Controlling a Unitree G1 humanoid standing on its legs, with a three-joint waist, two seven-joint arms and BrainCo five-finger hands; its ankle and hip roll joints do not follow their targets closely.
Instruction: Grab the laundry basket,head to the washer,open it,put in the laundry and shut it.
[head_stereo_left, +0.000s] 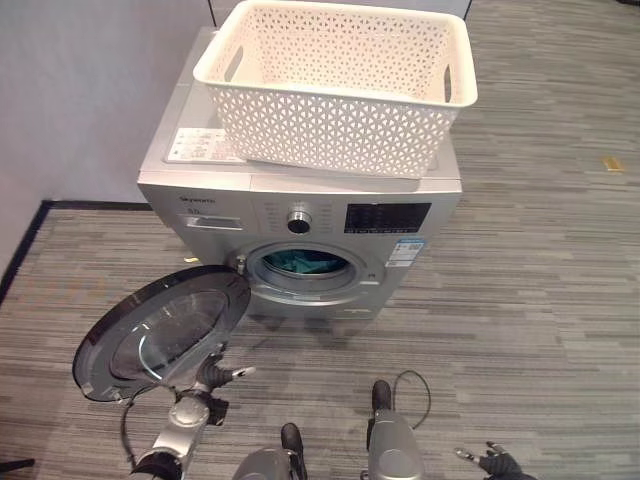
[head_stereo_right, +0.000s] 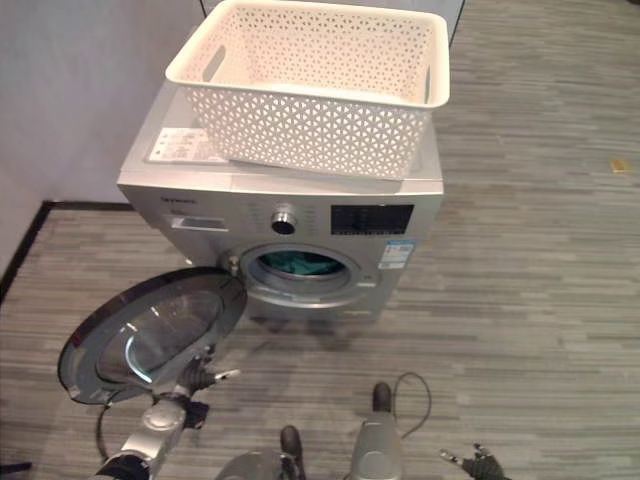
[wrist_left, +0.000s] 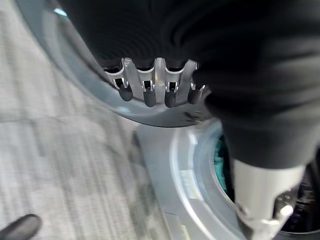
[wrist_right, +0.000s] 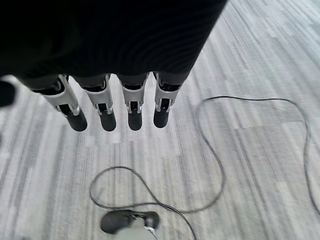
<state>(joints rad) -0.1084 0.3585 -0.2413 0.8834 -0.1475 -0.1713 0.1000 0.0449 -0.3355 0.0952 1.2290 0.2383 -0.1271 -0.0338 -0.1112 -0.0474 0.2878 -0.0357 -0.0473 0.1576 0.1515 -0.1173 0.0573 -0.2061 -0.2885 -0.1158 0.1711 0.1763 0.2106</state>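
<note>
- Our left hand (head_stereo_left: 210, 377) rests straight-fingered against the near rim of the open door (head_stereo_left: 160, 330).
- Our right hand (wrist_right: 115, 107) hangs relaxed, holding nothing, over the floor (wrist_right: 260, 165).
- Beyond the left hand, laundry (head_stereo_left: 303, 263) lies in the washer (head_stereo_left: 300, 215), basket (head_stereo_left: 340, 85) on top.

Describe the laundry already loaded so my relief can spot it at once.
Start at the silver washer with the white basket on its top. Its round door hangs open to the robot's left; inside the drum opening lies teal laundry, the only bright colour against the grey metal.
</note>
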